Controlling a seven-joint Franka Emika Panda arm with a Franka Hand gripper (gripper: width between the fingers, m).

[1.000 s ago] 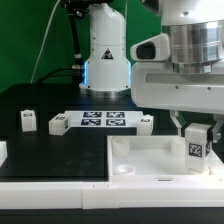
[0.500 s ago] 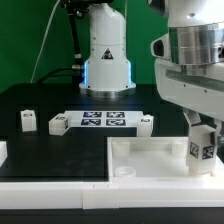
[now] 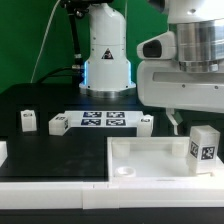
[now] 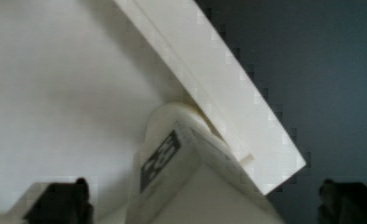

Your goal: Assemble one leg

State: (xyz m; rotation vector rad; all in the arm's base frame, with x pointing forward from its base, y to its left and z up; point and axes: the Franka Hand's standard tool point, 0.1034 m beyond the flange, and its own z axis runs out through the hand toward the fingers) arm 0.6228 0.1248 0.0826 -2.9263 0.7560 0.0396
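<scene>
The leg (image 3: 205,148) is a small white block with a black-and-white marker. It stands at the near corner of the large flat white square piece (image 3: 150,158), at the exterior view's right. In the wrist view the leg (image 4: 198,165) rises from the piece's corner (image 4: 91,90). My gripper (image 3: 200,120) hangs just above and around the leg. In the wrist view the gripper (image 4: 201,202) has its dark fingertips (image 4: 55,202) spread wide on both sides of the leg, with gaps between. It is open and holds nothing.
Three more white legs stand on the black table: two at the left (image 3: 28,120) (image 3: 58,125) and one (image 3: 146,122) by the marker board (image 3: 103,120). Another white part (image 3: 2,152) shows at the left edge. The robot base (image 3: 105,60) stands behind.
Half a second ago the gripper was turned with the leg between its fingers. Now it has turned back and the fingers stand apart from the leg, which sits in the same place as before.
</scene>
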